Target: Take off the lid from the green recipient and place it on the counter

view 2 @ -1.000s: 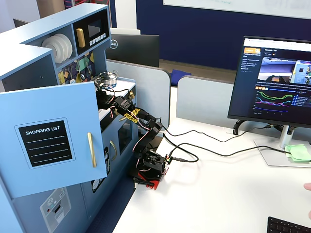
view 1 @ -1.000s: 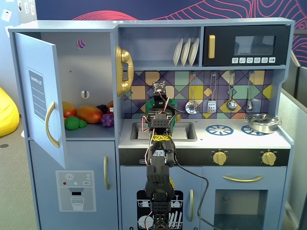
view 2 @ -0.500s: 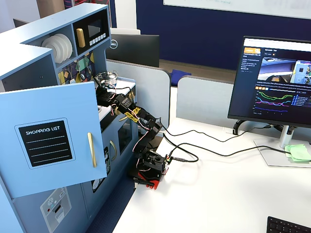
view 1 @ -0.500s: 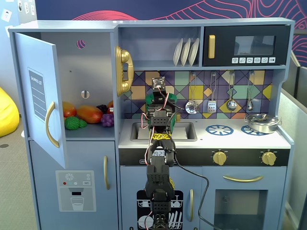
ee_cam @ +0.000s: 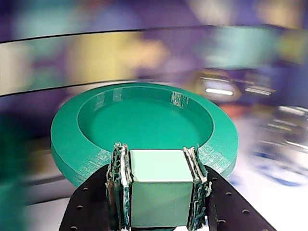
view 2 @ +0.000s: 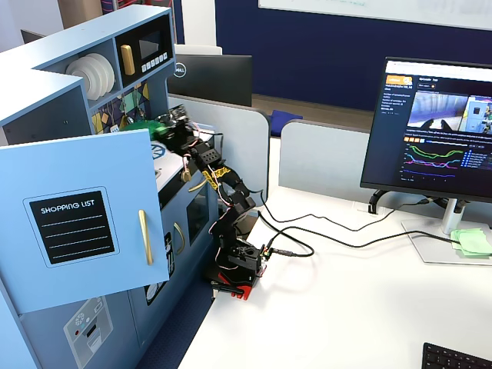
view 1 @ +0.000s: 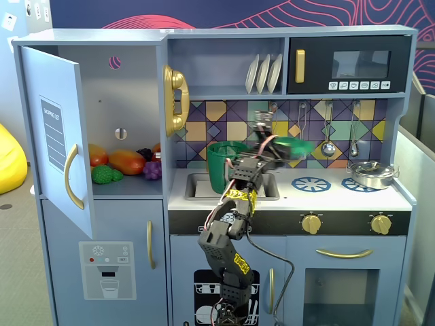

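Observation:
My gripper (ee_cam: 159, 192) is shut on the pale square knob (ee_cam: 161, 185) of the round green lid (ee_cam: 144, 122). In a fixed view the lid (view 1: 296, 145) is blurred and held in the air above the white counter (view 1: 340, 198), to the right of the tall green pot (view 1: 223, 166). The pot stands open at the sink (view 1: 197, 187). My gripper (view 1: 275, 149) is just left of the lid there. In the other fixed view the gripper (view 2: 167, 124) reaches into the toy kitchen and the open door hides the pot.
A silver pot (view 1: 372, 174) sits on the right burner. Utensils (view 1: 328, 146) hang on the back wall just behind the lid. White plates (view 1: 264, 73) stand on the shelf above. The fridge door (view 1: 58, 136) is open at the left, with toy fruit (view 1: 115, 163) inside.

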Robot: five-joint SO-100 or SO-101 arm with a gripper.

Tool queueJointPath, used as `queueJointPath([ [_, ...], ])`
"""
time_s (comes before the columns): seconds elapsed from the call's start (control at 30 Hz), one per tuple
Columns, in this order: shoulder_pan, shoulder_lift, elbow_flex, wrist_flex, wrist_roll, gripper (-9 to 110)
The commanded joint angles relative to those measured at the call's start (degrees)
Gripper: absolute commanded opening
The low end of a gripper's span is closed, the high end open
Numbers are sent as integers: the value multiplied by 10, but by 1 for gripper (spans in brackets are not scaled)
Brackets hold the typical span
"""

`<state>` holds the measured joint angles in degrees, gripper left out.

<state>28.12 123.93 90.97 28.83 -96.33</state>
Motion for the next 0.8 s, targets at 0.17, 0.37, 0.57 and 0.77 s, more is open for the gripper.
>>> queueJointPath([
  [0.17, 62, 3, 94, -175, -6, 0],
  [0.37, 55, -46, 171, -283, -14, 0],
  [0.57, 46, -91, 223, -355, -24, 0],
  [0.77, 41, -120, 249, -394, -27, 0],
])
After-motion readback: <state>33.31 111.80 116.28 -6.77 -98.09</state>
